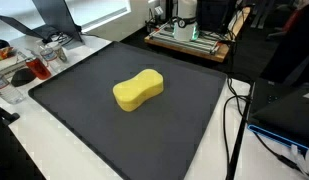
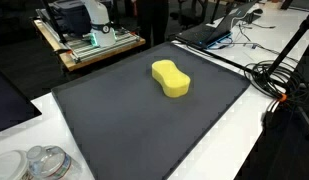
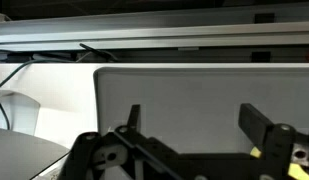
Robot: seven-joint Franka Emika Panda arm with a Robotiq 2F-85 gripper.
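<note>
A yellow peanut-shaped sponge lies near the middle of a dark grey mat and shows in both exterior views. Most of the arm and the whole gripper are out of view in both exterior views. In the wrist view my gripper is open and empty, its two black fingers spread wide over the mat. A small yellow bit shows by the right finger's base; it may be the sponge's edge.
The mat lies on a white table. Glass jars and a red item stand at one corner, jars also near the front. Black cables and a laptop lie beside the mat. A wooden cart with equipment stands behind.
</note>
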